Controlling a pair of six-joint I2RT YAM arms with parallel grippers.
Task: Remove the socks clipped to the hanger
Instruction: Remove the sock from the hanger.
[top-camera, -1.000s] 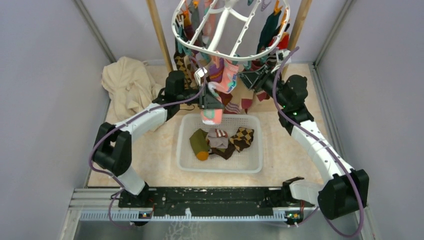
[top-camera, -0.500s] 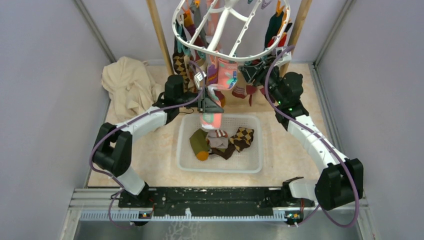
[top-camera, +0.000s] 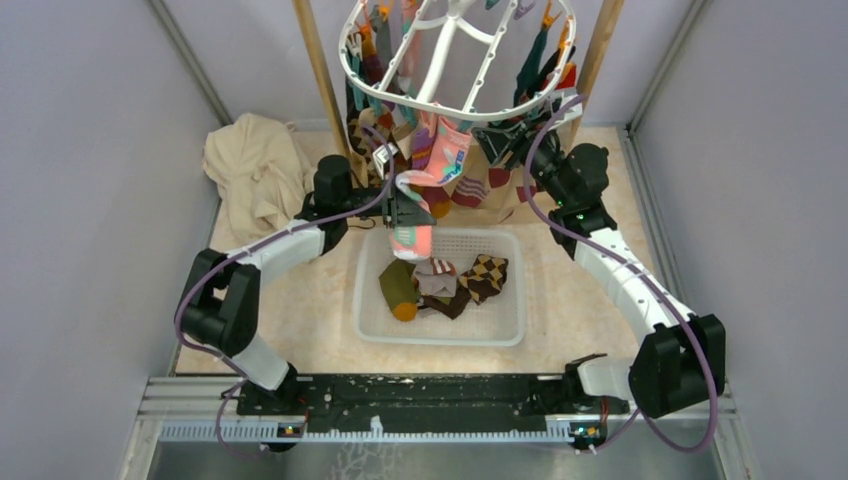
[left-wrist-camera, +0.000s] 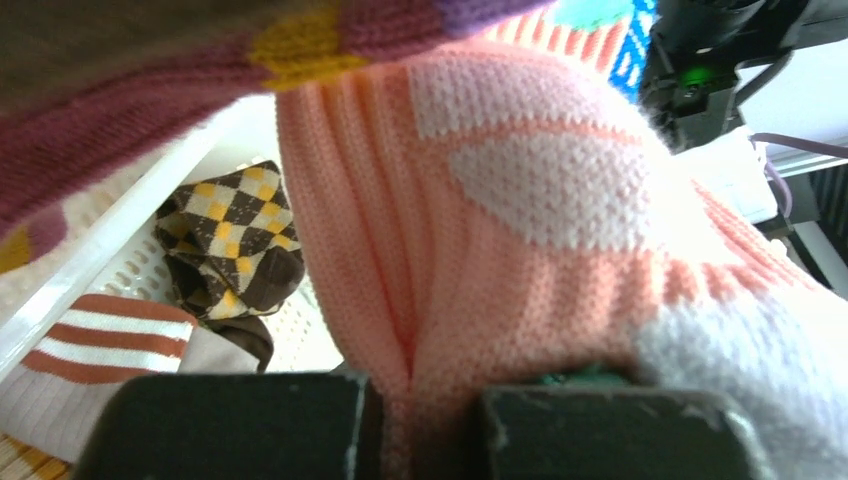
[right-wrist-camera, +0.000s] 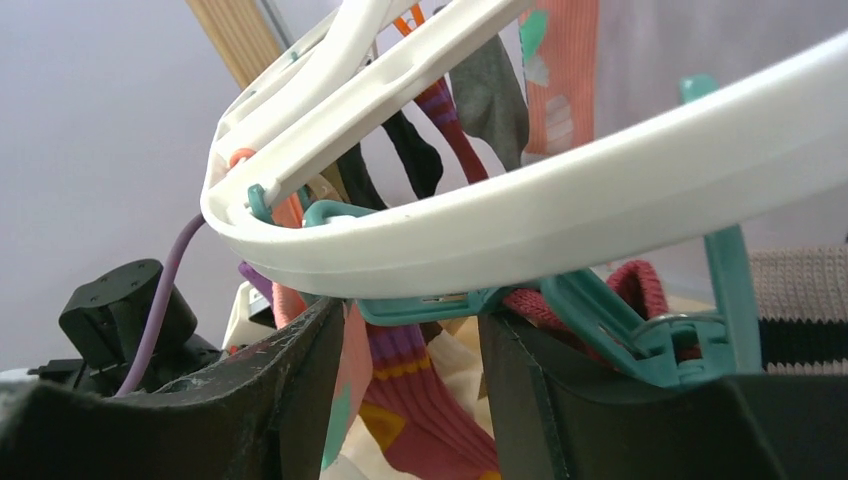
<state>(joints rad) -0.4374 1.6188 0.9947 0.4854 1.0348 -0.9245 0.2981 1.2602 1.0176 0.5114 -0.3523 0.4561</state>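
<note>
Since a second ago the left end effector (top-camera: 408, 212) sits further left, the pink sock (top-camera: 413, 240) is drawn along with it, and the hanger (top-camera: 455, 116) has shifted slightly toward that side. The right end effector (top-camera: 503, 140) is now higher, right under the hanger's near rim.

The left end effector is clenched on the pink sock. In its wrist view the knit fabric (left-wrist-camera: 500, 250) is pinched between the two dark fingers (left-wrist-camera: 230, 430). From there the sock stretches up and to the right toward the hanger's rim, among the other socks (top-camera: 470, 188) hanging there.

Below the left end effector sits the white basket (top-camera: 520, 300), holding an olive sock (top-camera: 398, 285), a striped sock (top-camera: 435, 275) and an argyle sock (top-camera: 487, 275). A cream cloth (top-camera: 255, 170) lies on the bench well to its left.

The right end effector (right-wrist-camera: 415, 340) has its jaws apart on either side of a teal clip (right-wrist-camera: 430, 305) that hangs from the white rim (right-wrist-camera: 560, 215) just above. Whether they press the clip I cannot tell.
</note>
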